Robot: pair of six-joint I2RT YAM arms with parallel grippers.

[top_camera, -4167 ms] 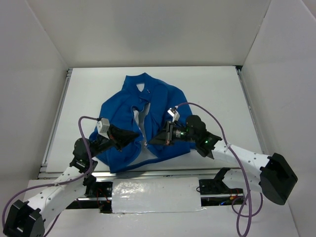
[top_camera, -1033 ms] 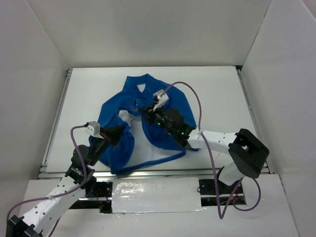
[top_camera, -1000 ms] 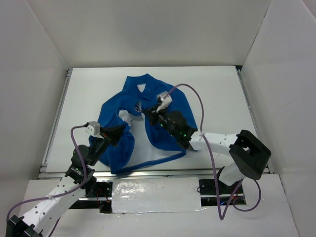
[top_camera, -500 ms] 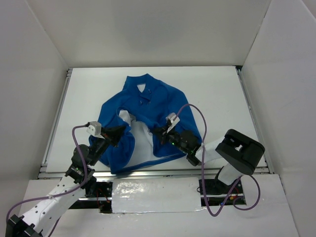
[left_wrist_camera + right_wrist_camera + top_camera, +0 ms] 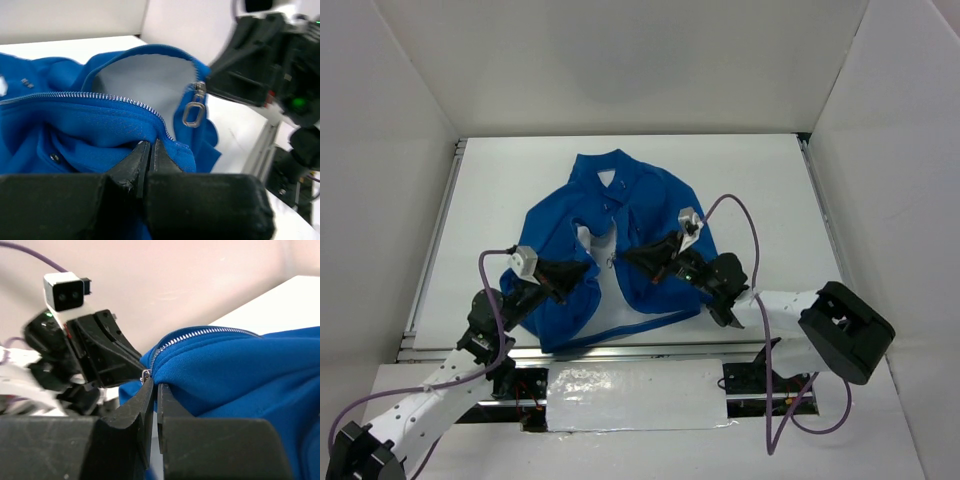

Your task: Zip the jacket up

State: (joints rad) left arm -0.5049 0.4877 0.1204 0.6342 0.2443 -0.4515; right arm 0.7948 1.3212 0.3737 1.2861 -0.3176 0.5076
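The royal-blue jacket [image 5: 645, 200] lies crumpled on the white table, collar at the far end, its front parted over white lining [image 5: 610, 295]. My left gripper [image 5: 592, 272] is shut on the jacket's left front edge, its fingertips [image 5: 150, 146] pinching fabric just below the zipper teeth [image 5: 100, 96]. A metal pull tab [image 5: 192, 111] hangs on the opposite edge. My right gripper [image 5: 623, 255] faces it closely and is shut [image 5: 153, 385] on the right front edge right by the zipper slider [image 5: 146, 375]. A single open row of zipper teeth [image 5: 200, 335] leads away behind it.
White walls box in the table on three sides. A metal rail [image 5: 435, 240] runs along the table's left edge. Purple cables [image 5: 745, 215] loop above both arms. A silvery taped strip [image 5: 635, 395] lies between the arm bases.
My right gripper moved from near the collar toward the jacket's lower front, dragging the right panel. The left gripper shifted slightly right. The two grippers now nearly meet and less lining shows.
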